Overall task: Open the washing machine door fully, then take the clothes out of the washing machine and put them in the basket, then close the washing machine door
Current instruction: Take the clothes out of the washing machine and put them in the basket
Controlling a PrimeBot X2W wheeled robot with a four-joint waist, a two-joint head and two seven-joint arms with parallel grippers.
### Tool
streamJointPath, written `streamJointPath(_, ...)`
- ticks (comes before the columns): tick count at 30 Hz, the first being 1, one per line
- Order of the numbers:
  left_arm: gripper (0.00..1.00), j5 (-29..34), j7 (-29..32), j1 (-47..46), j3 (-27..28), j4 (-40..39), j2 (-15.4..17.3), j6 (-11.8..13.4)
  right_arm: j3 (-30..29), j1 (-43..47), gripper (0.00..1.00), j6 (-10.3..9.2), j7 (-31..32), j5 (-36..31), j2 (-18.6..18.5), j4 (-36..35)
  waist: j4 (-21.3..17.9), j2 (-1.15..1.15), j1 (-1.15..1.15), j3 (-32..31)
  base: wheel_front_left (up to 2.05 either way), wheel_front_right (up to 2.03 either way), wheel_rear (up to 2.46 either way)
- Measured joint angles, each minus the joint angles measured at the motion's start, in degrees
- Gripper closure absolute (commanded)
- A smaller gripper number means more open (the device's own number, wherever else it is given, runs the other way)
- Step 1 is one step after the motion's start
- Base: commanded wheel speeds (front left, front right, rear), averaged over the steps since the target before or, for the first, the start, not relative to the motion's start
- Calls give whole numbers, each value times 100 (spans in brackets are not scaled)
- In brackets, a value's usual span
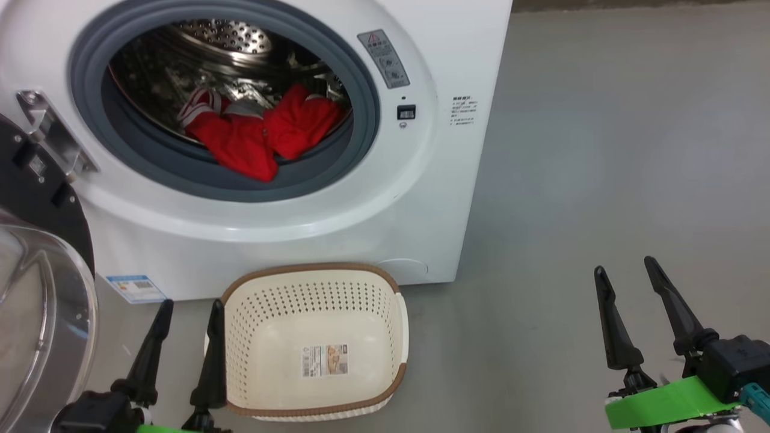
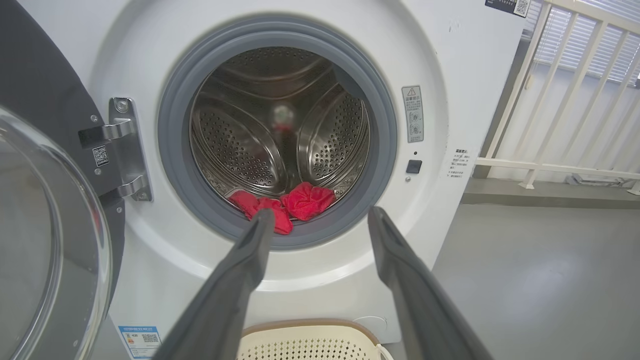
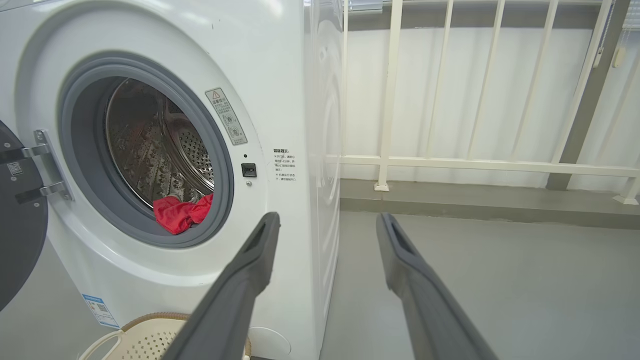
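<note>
Washing machine door (image 1: 42,325) stands swung wide at my left, baring the drum (image 1: 228,36). My left claw (image 1: 191,305) hangs parted, empty, beside the basket (image 1: 313,266), set before the washing machine (image 1: 421,198) to catch the red clothes (image 1: 252,138) heaped inside. My right claw (image 1: 624,266) hovers parted, empty, well right.

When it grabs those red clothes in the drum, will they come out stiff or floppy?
Probably floppy: the clothes lie crumpled in soft folds, so they should droop. One edge drapes onto the grey rubber ring, so it may drag.
</note>
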Motion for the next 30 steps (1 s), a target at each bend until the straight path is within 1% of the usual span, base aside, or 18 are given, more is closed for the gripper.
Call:
streamJointPath(10, 0, -1, -20, -578, 2, -18, -134, 9, -20, -263, 0, 0, -1, -82, -1, -89, 119, 0, 0, 591, 0, 0, 0)
streamJointPath(14, 0, -3, -20, -927, -31, 52, -188, 115, -36, -397, 0, 0, -1, -83, -3, -96, 150, 0, 0, 831, 0, 0, 0)
streamJointPath(18, 0, 13, -19, -1346, -138, 200, -205, 155, -26, -499, 0, 0, -1, -83, -4, -101, 152, 0, 0, 1065, 0, 0, 0)
streamJointPath(23, 0, 58, 15, -2039, -147, 387, -196, 204, -5, -650, 0, 0, -1, -80, -7, -133, 110, 0, 0, 1374, 0, 0, 0)
streamJointPath(30, 0, 4, 22, -2960, -103, 1009, -111, 194, -9, -866, 0, 0, -1, -71, -12, -136, -13, 0, 0, 1824, 0, 0, 0)
